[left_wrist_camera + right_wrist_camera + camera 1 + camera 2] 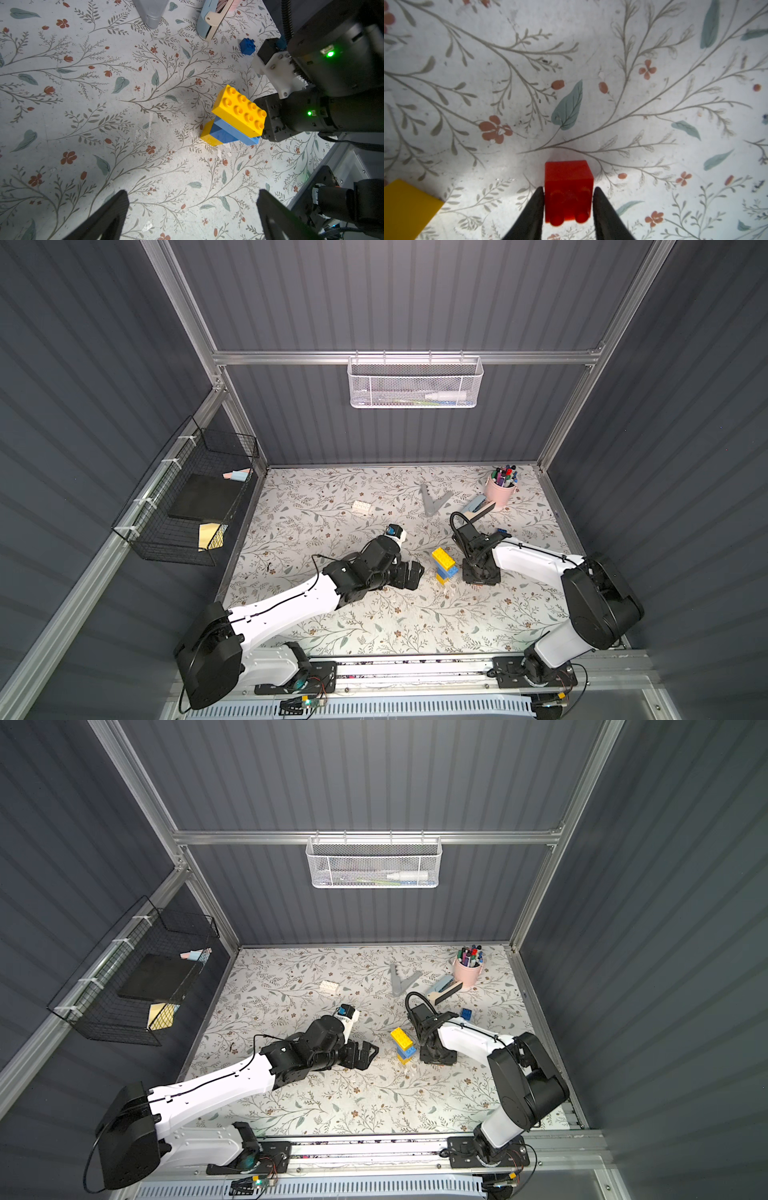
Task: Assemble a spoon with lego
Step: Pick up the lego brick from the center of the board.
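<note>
1. Your spoon (444, 568) stands on end on the table (332, 614), right between your two grippers. It has a yellow brick at the foot, blue layers above, and a long yellow one across the top. Stood up like that, its studs face upward, ready to take the next piece from above.
2. And here's that piece, the red brick (568, 172). It sits between the fingers of your right gripper (568, 189), studs pointing back toward the wrist, a finger pressed on each flat side. I read that as a grip. Whether it's off the table, I can't tell.
3. Why the sides? Flat faces give a square hold, and the underside is left free for mating.
4. Your right gripper points straight down, just beside the spoon, so the carry should be short.
5. Your left gripper (193, 193) is wide open and holds nothing. It faces the spoon from the opposite side, near but apart. My guess is it's posted to brace, since a tall, narrow stack could tip under a press.
6. The spares lie farther out. A blue brick (247, 46) is past your right gripper and a white brick (361, 507) is well beyond your left. The grey V (434, 502) is farther still, and not yours to use.
</note>
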